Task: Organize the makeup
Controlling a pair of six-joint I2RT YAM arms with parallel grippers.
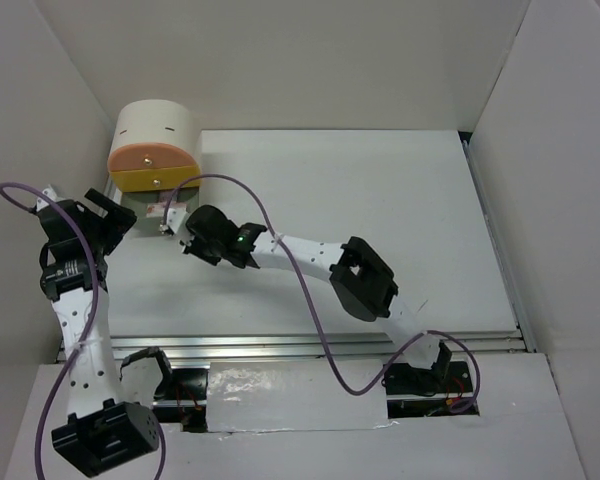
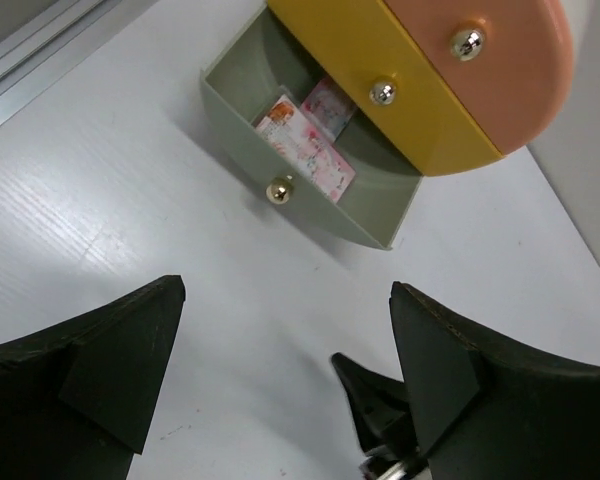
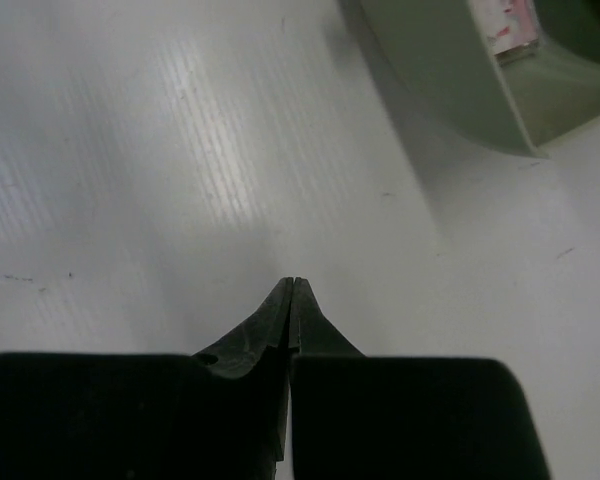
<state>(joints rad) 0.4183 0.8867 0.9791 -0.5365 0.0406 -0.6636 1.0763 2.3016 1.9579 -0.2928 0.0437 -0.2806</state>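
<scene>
Left end effector point(image 2: 285, 295) is held spread wide, nothing in it, just in front of the pulled-out green drawer point(image 2: 230, 130). The printed sachets point(image 2: 305, 150) are laid flat inside, so it's probably ready to be pushed shut. Right end effector point(image 3: 292, 285) is pinched closed on nothing near the drawer's corner, with open room left on the surface point(image 1: 380, 200) to its right.

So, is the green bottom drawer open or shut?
Open: the green drawer sticks out past the yellow drawer above, with printed sachets showing inside.
</scene>
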